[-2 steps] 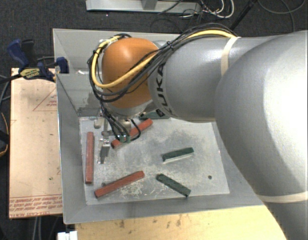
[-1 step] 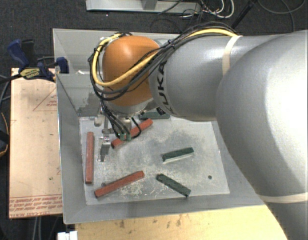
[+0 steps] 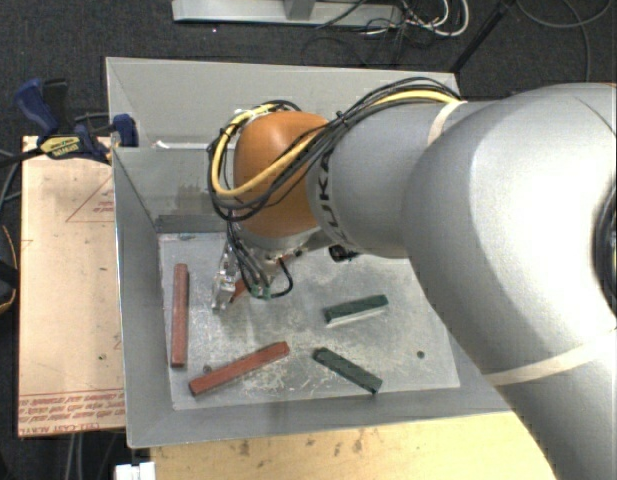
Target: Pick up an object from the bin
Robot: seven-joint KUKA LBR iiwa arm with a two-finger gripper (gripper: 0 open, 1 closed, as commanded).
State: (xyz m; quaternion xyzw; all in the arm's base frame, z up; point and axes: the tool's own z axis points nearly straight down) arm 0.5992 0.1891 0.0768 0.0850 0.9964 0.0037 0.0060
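The pincer [image 3: 225, 290], its opening impossible to tell, hangs just right of the reddish bar [image 3: 179, 315] at frame left. The bar looks light and stiff, best gripped mid-length across its width.

dark carpet floor [image 3: 58, 28]; tangled cables [image 3: 440, 6]; grey stand base [image 3: 238, 9] beyond.

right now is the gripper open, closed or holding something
Gripper: cannot be told if open or closed; it is over the left of the bin, near the reddish-brown bar by the left wall.
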